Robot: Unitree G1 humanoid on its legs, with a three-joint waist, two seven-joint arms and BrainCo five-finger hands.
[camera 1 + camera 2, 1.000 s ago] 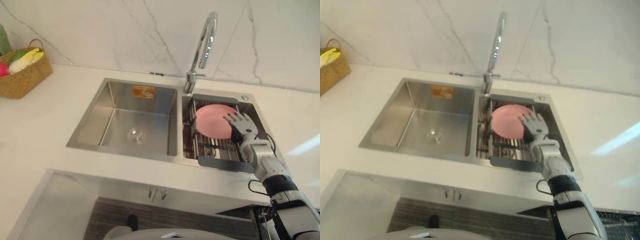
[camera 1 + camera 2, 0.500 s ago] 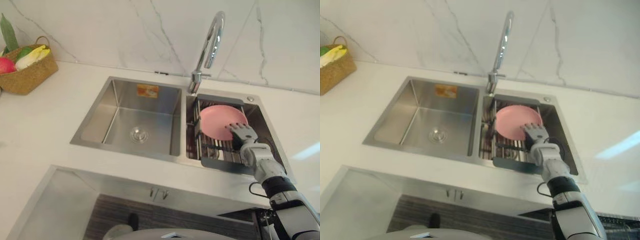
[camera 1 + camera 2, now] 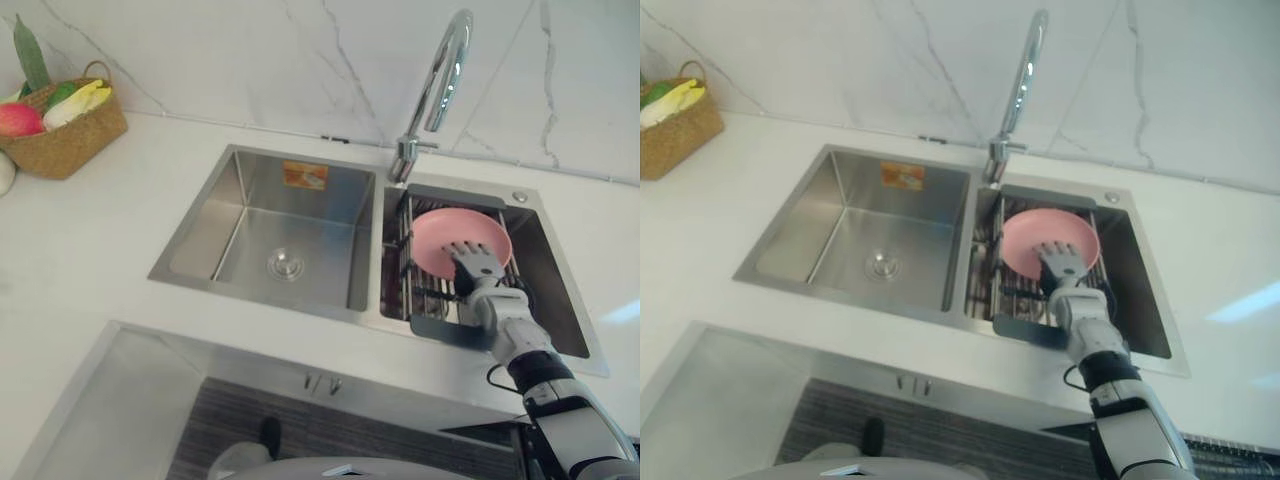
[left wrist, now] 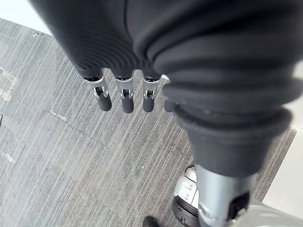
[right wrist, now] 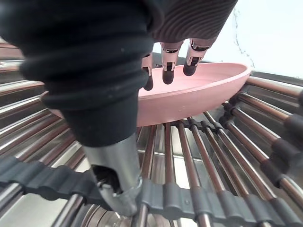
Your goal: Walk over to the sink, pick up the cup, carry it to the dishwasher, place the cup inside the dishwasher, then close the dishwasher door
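Right hand (image 3: 479, 270) above sink rack (image 3: 428, 301), fingers straight, holding nothing, tips over pink dish (image 3: 445, 230); dish at hand's 12 o'clock. Left hand (image 4: 124, 92) relaxed, empty.

Brushed stainless-steel double sink (image 3: 200, 240) with a satin sheen, set in a smooth white table (image 3: 90, 230), with a mirror-polished chrome tap (image 3: 441, 75) and a glossy white marble wall (image 3: 250, 60) veined in grey. A smooth, matt pink shallow dish (image 3: 438, 232) rests on a rack (image 3: 428, 298) of shiny metal rods with dark matt rubbery sleeves; the right hand (image 3: 478, 270) has a dark, ribbed, matt cover. The tan basket (image 3: 70, 148) is rough woven straw.
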